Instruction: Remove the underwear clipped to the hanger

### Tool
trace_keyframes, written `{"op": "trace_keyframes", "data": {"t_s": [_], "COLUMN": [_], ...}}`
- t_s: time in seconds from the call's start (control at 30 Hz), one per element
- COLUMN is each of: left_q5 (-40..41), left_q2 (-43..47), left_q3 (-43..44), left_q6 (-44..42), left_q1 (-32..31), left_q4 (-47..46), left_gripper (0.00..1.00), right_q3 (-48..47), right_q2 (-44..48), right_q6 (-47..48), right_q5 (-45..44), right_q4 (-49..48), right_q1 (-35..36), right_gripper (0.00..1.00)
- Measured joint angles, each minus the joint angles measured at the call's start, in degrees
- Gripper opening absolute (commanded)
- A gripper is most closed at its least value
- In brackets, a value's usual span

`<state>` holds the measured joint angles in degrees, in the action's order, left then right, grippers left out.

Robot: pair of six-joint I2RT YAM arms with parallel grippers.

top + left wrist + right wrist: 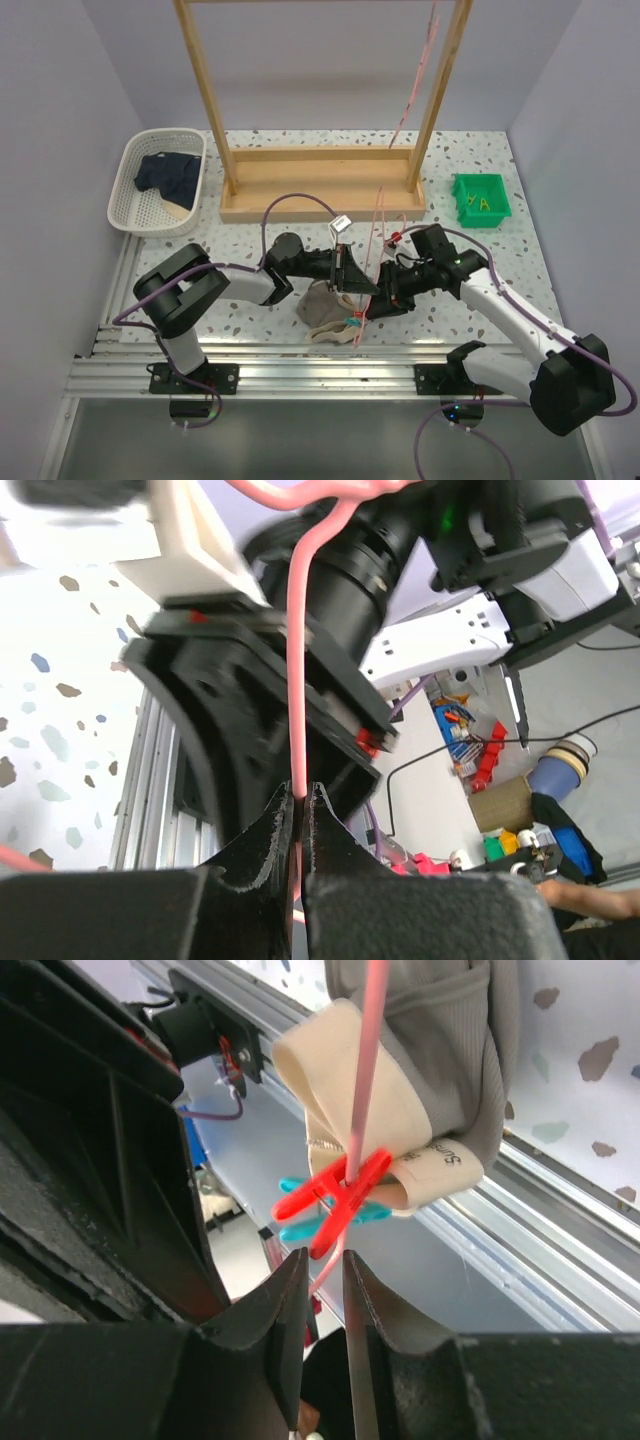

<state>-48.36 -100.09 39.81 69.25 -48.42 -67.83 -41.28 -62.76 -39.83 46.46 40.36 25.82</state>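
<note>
While left gripper [298, 800] is pinching hanger [296, 660], right gripper [323, 1260], barely open, is straddling red clip [335, 1200], grip unclear; squeezing next should free briefs [480, 1060].

1. We see pale lilac walls [60, 90] on three sides of a speckled counter [300, 142].
2. A wooden frame [320, 190] stands at its back.
3. Past its edge we glimpse coloured clutter [500, 810], perhaps boxes.

You are getting bright, even overhead light on the worktop [470, 150], casting soft shadows. Your 2 wrist views are blurring close parts; the left end effector [300, 800] is reading dark against blown-out white.
</note>
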Motion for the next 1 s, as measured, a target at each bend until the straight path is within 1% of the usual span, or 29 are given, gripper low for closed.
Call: {"op": "trace_keyframes", "data": {"t_s": [0.07, 0.17, 0.23, 0.33, 0.37, 0.43, 0.5, 0.53, 0.63, 0.67, 0.73, 0.77, 0.87, 1.0], "left_q5": [0.1, 0.1, 0.1, 0.1, 0.1, 0.0, -0.1, -0.1, 0.1, 0.2, 0.4, 0.4, 0.5, 0.6], "left_q2": [-0.5, -0.6, -0.6, -0.6, -0.7, -0.8, -1.0, -1.1, -1.4, -1.5, -1.5, -1.5, -1.5, -1.5], "left_q3": [0.2, 0.5, 0.9, 1.6, 1.7, 2.0, 2.2, 2.2, 2.2, 2.2, 2.2, 2.2, 2.2, 2.2], "left_q6": [0.1, 0.1, 0.1, 0.1, 0.1, 0.1, 0.1, 0.1, 0.1, 0.1, 0.1, 0.1, 0.1, 0.1], "left_q1": [0.0, -0.1, -0.1, -0.1, -0.1, -0.1, 0.0, 0.0, 0.0, 0.0, 0.0, 0.0, 0.0, 0.1], "left_q4": [0.2, 0.1, 0.1, 0.0, 0.0, 0.0, 0.0, 0.0, 0.4, 0.6, 0.9, 1.1, 1.3, 1.3], "left_gripper": [0.0, 0.0, 0.0, 0.0, 0.0, 0.0, 0.0, 0.0, 0.0, 0.0, 0.0, 0.0, 0.0, 0.0], "right_q3": [0.0, 0.0, 0.0, 0.0, 0.0, 0.0, 0.0, 0.0, -0.1, -0.3, -0.7, -1.1, -2.2, -2.8], "right_q2": [0.5, 0.8, 1.1, 1.2, 1.2, 1.2, 1.2, 1.2, 1.2, 1.2, 1.1, 1.0, 0.6, 0.1], "right_q6": [0.7, 1.2, 1.3, 1.4, 1.4, 1.2, 0.9, 0.8, 0.2, 0.0, -0.4, -0.5, -0.4, -0.2], "right_q5": [0.2, 0.3, 0.2, -0.2, -0.4, -0.8, -1.4, -1.9, -3.1, -3.5, -4.0, -4.3, -5.7, -7.4], "right_q4": [1.2, 2.2, 2.6, 2.8, 2.8, 2.7, 2.5, 2.3, 1.8, 1.6, 1.2, 1.1, 1.0, 1.2], "right_q1": [0.4, 0.4, 0.5, 0.4, 0.4, 0.4, 0.4, 0.4, 0.6, 0.8, 0.8, 0.8, 0.8, 0.8], "right_gripper": [0.29, 0.29, 0.34, 0.37, 0.41, 0.42, 0.39, 0.35, 0.29, 0.23, 0.18, 0.12, 0.01, 0.0]}}
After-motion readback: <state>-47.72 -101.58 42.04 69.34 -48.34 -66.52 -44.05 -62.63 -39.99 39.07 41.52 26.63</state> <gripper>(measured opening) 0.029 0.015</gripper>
